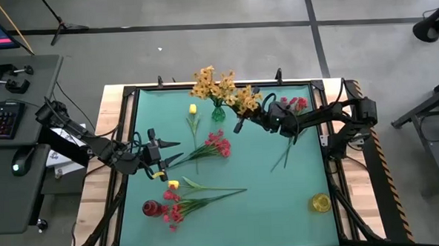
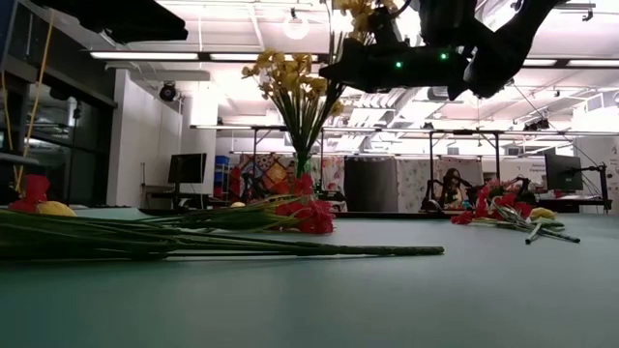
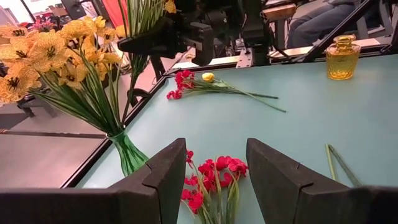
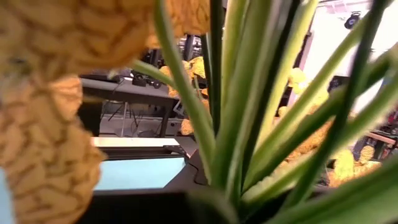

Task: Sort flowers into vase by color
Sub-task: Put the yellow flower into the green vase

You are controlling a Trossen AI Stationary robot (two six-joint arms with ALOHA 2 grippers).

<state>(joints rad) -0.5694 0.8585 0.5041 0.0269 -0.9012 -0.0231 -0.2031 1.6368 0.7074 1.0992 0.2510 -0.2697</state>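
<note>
A green vase (image 1: 217, 113) at the table's far middle holds orange-yellow flowers (image 1: 206, 83). Just right of it, my right gripper (image 1: 240, 125) is shut on another orange-yellow spray (image 1: 247, 100), held up in the air. My left gripper (image 1: 169, 161) hovers open at the left, with a red cluster (image 3: 221, 167) lying on the table ahead of its fingers. A yellow tulip (image 1: 193, 109) lies flat near the green vase. Red flowers (image 1: 297, 105) lie at the far right. More red and yellow flowers (image 1: 179, 190) lie near the red vase (image 1: 150, 208). My right gripper holds the orange-yellow spray by its bundle of green stems (image 3: 138, 25), pinched between the shut fingers. The fingers come about level from the table's right side and lie across the stems. The spray stands roughly upright, blossoms up, clear of the table; the exact spot is hidden by the gripper.
A yellow glass vase (image 1: 320, 202) stands at the near right corner. The table's raised black frame (image 1: 129, 93) runs around the green mat. A desk with a keyboard (image 1: 0, 118) lies beyond the left edge. Bare mat lies between the red cluster and the yellow vase.
</note>
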